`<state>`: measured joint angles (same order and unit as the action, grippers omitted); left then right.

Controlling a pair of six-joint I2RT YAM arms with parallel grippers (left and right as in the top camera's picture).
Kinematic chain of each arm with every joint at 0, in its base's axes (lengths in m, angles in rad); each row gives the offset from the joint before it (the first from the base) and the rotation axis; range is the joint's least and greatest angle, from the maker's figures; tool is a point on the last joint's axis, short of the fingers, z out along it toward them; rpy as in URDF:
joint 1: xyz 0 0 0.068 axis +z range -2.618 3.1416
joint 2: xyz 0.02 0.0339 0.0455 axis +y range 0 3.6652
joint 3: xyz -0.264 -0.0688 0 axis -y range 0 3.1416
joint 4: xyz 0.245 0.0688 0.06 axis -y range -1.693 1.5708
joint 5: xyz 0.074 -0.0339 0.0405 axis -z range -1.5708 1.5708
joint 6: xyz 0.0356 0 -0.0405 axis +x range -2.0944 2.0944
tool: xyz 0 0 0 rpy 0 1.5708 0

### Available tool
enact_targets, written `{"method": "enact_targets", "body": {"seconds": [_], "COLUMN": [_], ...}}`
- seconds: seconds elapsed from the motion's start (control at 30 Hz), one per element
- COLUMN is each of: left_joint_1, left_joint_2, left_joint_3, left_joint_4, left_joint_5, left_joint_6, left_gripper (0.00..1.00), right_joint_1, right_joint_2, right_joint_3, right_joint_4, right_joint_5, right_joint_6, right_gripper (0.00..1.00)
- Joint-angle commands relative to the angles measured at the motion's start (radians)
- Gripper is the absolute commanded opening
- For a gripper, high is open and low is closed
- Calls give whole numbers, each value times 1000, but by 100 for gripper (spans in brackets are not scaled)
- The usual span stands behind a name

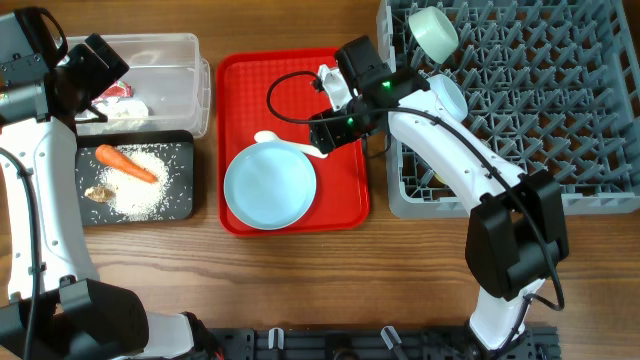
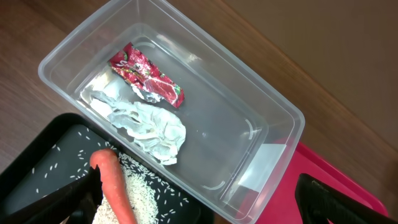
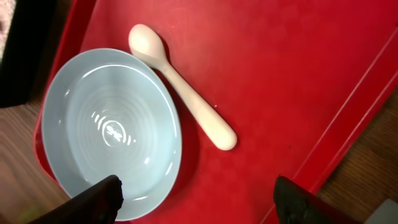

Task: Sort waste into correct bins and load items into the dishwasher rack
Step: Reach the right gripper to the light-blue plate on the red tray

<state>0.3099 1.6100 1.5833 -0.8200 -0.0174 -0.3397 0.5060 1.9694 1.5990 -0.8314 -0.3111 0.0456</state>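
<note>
Right tool (image 1: 328, 132) is hovering over the red tray (image 1: 350, 205), where a white spoon (image 1: 290, 146) is lying just beside the light-blue plate (image 1: 270, 185). Left tool (image 1: 98, 68) is hanging over the clear tub (image 1: 185, 60). Two pale bowls (image 1: 435, 30) are sitting in the grey rack (image 1: 560, 110), far right. On the left, a carrot (image 1: 125, 163), rice (image 1: 150, 190) and brown scraps (image 1: 98, 193) are lying in the black tray (image 1: 180, 140).

Seen from the left wrist, the fingers (image 2: 81, 199) are standing spread and empty above the tub, which is holding a crinkled wrapper (image 2: 146, 73) and tissue (image 2: 146, 124).

Seen from the right wrist, its fingers (image 3: 93, 199) are likewise standing spread and empty above the red tray, beside the plate.
</note>
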Motion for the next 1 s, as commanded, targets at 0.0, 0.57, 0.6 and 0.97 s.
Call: {"method": "enact_targets", "body": {"seconds": [0.0,0.57,0.6,0.97], "left_joint_1": [5,5,5,5], "left_joint_2": [-14,-14,-14,-14], "left_joint_3": [4,4,4,4], "left_joint_4": [-1,-1,-1,-1], "left_joint_5": [9,9,9,9], "left_joint_6": [-13,-13,-13,-13], "left_gripper": [100,100,100,100], "right_joint_1": [13,67,69,80], "right_joint_2": [5,5,5,5], "right_joint_3": [-3,-3,-3,-3], "right_joint_4": [0,-23,-26,-24], "right_joint_5": [-39,-138,-139,-139], "right_joint_6": [36,117,117,115], "right_gripper": [80,80,80,80]}}
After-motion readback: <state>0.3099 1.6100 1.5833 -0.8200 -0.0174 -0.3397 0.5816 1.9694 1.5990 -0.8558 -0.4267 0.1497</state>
